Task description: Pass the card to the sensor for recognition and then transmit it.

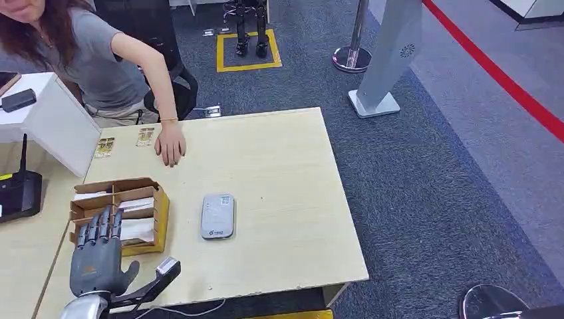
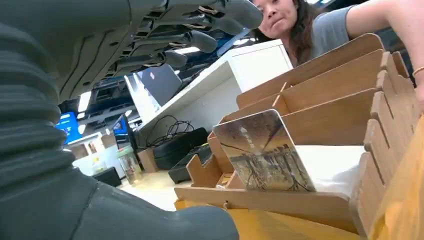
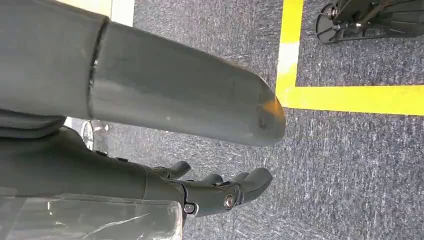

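Observation:
My left hand (image 1: 100, 256) hovers open with fingers spread at the near end of a wooden card box (image 1: 161, 211) on the left of the table (image 1: 279, 173). In the left wrist view my hand (image 2: 75, 100) holds nothing; its fingers (image 2: 200, 30) reach above the box (image 2: 325, 100). A picture card (image 2: 265, 155) stands tilted in the box's front slot, untouched. The grey card sensor (image 1: 217, 216) lies flat on the table just right of the box. My right hand (image 3: 150, 100) hangs over the carpet, empty, its thumb apart from its loosely bent fingers.
A person leans in at the far left with a hand (image 1: 171, 143) flat on the table's far side. A black router (image 1: 16, 193) sits on the side desk at left. Two small labels (image 1: 104, 146) lie near the far left corner. A stanchion (image 1: 352, 56) stands beyond.

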Robot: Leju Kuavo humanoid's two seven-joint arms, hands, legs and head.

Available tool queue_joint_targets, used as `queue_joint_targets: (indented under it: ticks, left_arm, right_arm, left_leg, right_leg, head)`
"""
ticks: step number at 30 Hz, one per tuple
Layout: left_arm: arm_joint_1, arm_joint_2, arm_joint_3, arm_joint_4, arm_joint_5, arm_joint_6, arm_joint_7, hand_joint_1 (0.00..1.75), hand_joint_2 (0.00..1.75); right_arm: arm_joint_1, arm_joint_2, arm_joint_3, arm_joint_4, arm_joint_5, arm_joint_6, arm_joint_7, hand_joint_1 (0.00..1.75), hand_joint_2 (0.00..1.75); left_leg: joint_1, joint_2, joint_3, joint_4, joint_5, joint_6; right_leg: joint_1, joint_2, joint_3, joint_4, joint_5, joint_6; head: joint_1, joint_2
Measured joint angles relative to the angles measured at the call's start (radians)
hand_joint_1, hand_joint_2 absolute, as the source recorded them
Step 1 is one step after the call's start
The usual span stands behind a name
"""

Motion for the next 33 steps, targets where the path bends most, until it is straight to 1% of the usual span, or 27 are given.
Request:
queue_joint_targets:
  ticks: [4,7,13,19,21,28,33]
  left_arm:
    - [-0.002,0.005,-0.002,0.006,0.0,-0.001,0.0,0.0,1.75]
    - [-0.001,0.01,-0.006,0.008,0.0,-0.022,0.002,0.0,1.75]
    - [-0.001,0.024,-0.022,0.015,0.0,-0.049,0.024,0.0,1.75]
    - [-0.006,0.039,-0.04,0.015,0.0,-0.069,0.063,0.0,1.75]
    - [-0.01,0.044,-0.046,0.015,0.0,-0.069,0.072,0.0,1.75]
    - [-0.018,0.051,-0.054,0.016,0.0,-0.069,0.073,0.0,1.75]
    - [-0.036,0.06,-0.06,0.026,0.0,-0.078,0.119,0.0,1.75]
  right_arm:
    - [0.0,0.0,0.0,0.0,0.0,0.0,0.0,0.0,0.0]
    - [0.0,0.0,0.0,0.0,0.0,0.0,0.0,0.0,0.0]
    - [0.0,0.0,0.0,0.0,0.0,0.0,0.003,0.0,0.0]
    - [0.0,0.0,0.0,0.0,-0.001,-0.002,0.003,0.0,0.0]
    - [0.0,0.0,0.0,0.0,-0.001,-0.002,0.003,0.0,0.0]
    - [-0.001,0.0,0.0,0.0,-0.001,-0.002,0.003,0.0,0.0]
    - [-0.001,0.0,0.0,0.0,0.003,-0.001,0.006,0.0,0.0]
  left_leg:
    - [0.0,0.0,0.0,0.0,0.0,0.0]
    - [0.0,0.0,0.0,0.0,0.0,0.0]
    - [0.0,0.0,0.0,0.0,0.0,0.0]
    - [0.0,0.0,0.0,0.0,0.0,0.0]
    - [0.0,0.0,0.0,0.0,0.0,0.0]
    - [0.0,0.0,0.0,0.0,0.0,0.0]
    - [0.0,0.0,0.0,0.0,0.0,0.0]
  right_leg:
    - [0.0,0.0,0.0,0.0,0.0,0.0]
    - [0.0,0.0,0.0,0.0,0.0,0.0]
    - [0.0,0.0,0.0,0.0,0.0,0.0]
    - [0.0,0.0,0.0,0.0,0.0,0.0]
    - [0.0,0.0,0.0,0.0,0.0,0.0]
    - [0.0,0.0,0.0,0.0,0.0,0.0]
    - [0.0,0.0,0.0,0.0,0.0,0.0]
  head:
    - [0.0,0.0]
    - [0.0,0.0]
    - [0.0,0.0]
    - [0.0,0.0]
    - [0.0,0.0]
    - [0.0,0.0]
    - [0.0,0.0]
